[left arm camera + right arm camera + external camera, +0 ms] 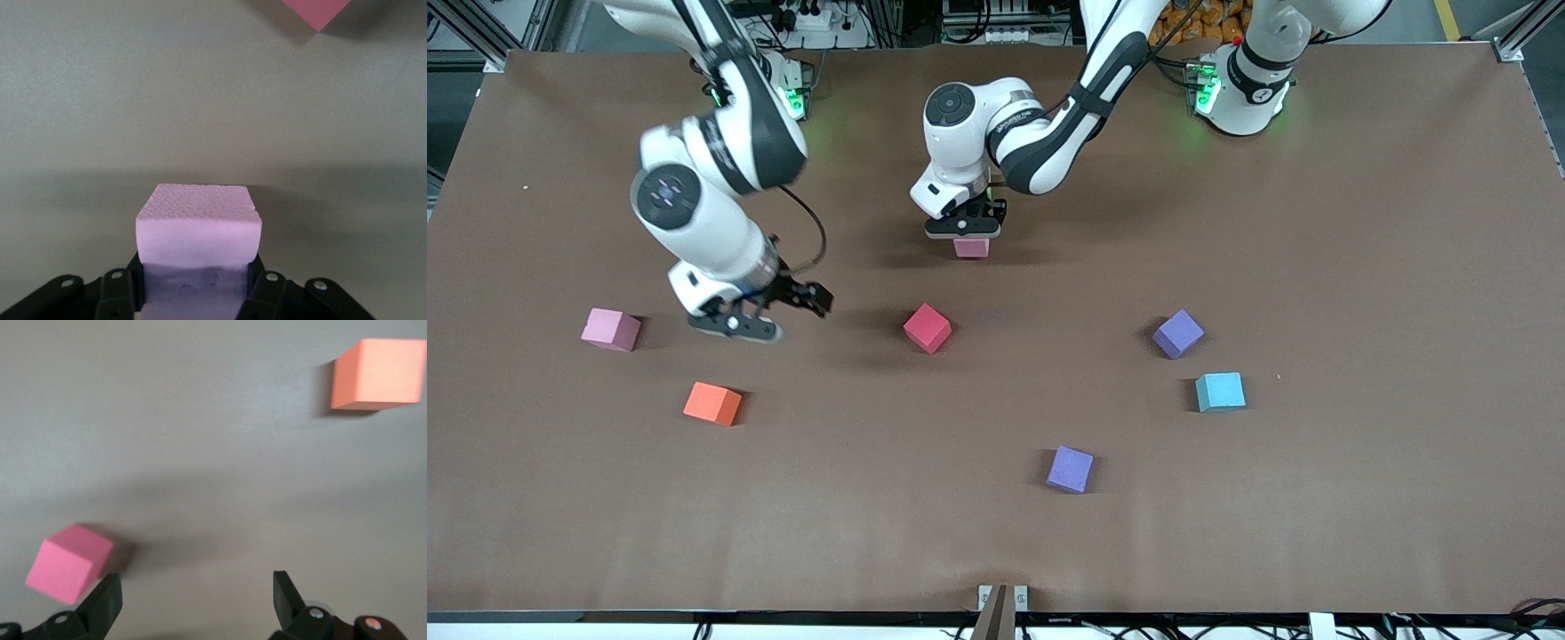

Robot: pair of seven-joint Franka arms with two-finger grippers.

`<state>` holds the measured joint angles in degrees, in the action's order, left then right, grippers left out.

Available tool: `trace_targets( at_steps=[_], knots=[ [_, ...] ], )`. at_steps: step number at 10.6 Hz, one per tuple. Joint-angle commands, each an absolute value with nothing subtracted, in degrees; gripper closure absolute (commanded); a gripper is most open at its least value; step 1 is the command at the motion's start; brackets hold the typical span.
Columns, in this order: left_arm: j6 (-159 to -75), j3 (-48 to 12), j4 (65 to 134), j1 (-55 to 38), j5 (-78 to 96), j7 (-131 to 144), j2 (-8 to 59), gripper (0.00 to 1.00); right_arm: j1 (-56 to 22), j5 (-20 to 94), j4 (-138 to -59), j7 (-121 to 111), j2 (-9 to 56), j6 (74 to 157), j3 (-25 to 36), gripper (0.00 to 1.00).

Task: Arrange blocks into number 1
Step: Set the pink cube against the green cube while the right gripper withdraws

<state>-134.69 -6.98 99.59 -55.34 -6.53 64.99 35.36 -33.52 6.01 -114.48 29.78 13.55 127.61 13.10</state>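
My left gripper (963,229) is shut on a pale pink block (971,248) near the table's middle, low over the brown table; its fingers (120,290) press both sides of the pale pink block (197,225). The red block (927,327) lies nearer the camera than that one, and its corner (317,12) shows in the left wrist view. My right gripper (781,311) hangs open and empty between a second pink block (611,329) and the red one. In the right wrist view its jaws (197,600) stand wide apart, with the red block (67,564) beside one finger and the orange block (377,373) farther off.
The orange block (712,404) lies near the right arm's end. Toward the left arm's end lie a purple block (1178,333) and a cyan block (1220,391). Another purple block (1070,468) sits closest to the camera. The brown table (1360,222) spreads wide around them.
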Motion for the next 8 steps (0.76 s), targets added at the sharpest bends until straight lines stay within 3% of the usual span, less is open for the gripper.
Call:
trace_targets(
  at_steps=[1, 8],
  knots=[
    [-135.53, -8.25, 100.19, -54.93, -7.91, 64.42, 35.51, 1.00, -35.84, 13.22, -111.89, 34.70, 20.28, 132.60, 12.75, 0.00],
    [-135.62, -10.37, 102.57, -54.49, -7.91, 64.34, 35.42, 1.00, -41.48, 25.57, -111.36, 37.88, 26.27, 137.63, 12.66, 0.00]
  ],
)
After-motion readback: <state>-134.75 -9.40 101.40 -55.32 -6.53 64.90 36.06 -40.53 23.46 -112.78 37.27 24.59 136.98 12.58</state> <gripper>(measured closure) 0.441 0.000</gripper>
